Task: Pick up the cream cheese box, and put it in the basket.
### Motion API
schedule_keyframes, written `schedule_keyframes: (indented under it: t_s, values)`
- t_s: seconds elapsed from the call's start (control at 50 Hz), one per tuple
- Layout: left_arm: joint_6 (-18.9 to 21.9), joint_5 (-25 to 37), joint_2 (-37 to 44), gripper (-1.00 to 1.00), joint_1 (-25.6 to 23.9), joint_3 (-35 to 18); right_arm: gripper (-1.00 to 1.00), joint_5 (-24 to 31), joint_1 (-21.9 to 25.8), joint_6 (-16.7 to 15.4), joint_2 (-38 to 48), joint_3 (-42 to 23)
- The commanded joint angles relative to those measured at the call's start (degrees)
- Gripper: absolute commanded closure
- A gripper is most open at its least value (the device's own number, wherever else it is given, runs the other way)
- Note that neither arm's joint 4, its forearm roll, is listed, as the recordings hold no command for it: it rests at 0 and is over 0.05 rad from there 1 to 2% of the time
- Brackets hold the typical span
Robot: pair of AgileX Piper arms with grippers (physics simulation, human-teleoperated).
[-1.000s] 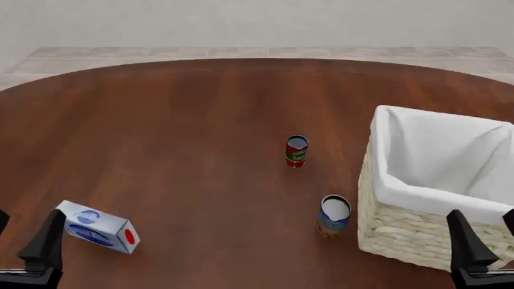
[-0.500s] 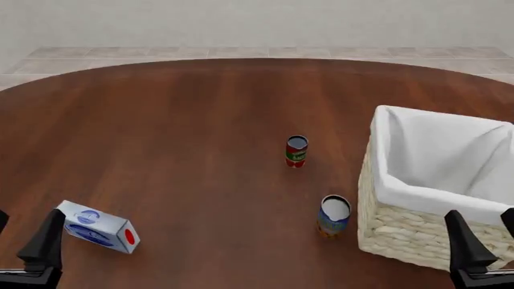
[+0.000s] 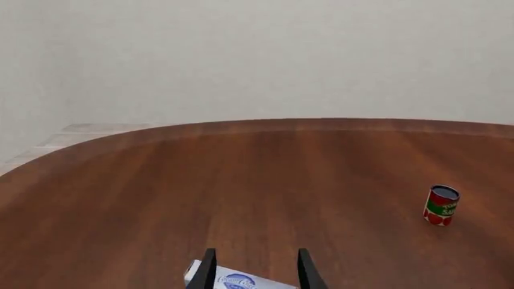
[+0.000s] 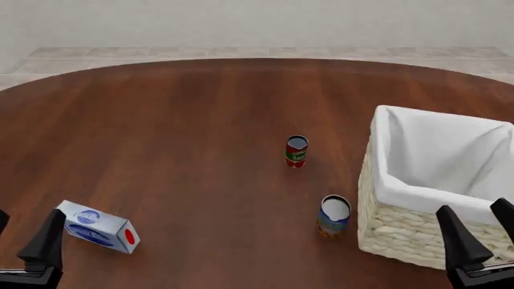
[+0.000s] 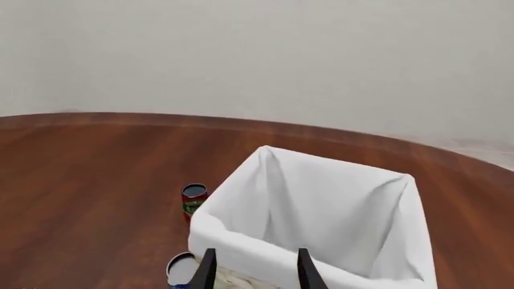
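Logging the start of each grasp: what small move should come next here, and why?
Probably ease the left gripper forward and down over the cream cheese box. Its fingers are open with nothing between them, the box lies on the table just ahead of it, and the basket sits far across by the right gripper.

A simulated indoor room is shown: round dark wooden surface (image 4: 177,138), beige tiled floor (image 4: 241,53), plain pale wall (image 4: 257,21).

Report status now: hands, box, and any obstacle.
Left hand open, empty. Right hand open, empty. Cream cheese box on table near left hand, not in basket. Two cans, and, stand between.
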Motion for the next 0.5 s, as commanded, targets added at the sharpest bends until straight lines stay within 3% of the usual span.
schedule_keyframes:
  t_s: [0.02,0.24,0.5]
  values:
    - [-0.03,-0.01,0.13,-1.0,-0.17,0.02,-1.0,-1.89,2.89,-0.94,3.36,-1.83]
    - [-0.19,-0.08,0.07,-1.0,-0.16,0.01,-1.0,-6.68,7.6,-2.1,10.15,-3.76]
    - [-0.42,-0.13,-0.02,-1.0,-0.12,0.0,-1.0,-8.51,12.25,-3.56,14.63,-6.26]
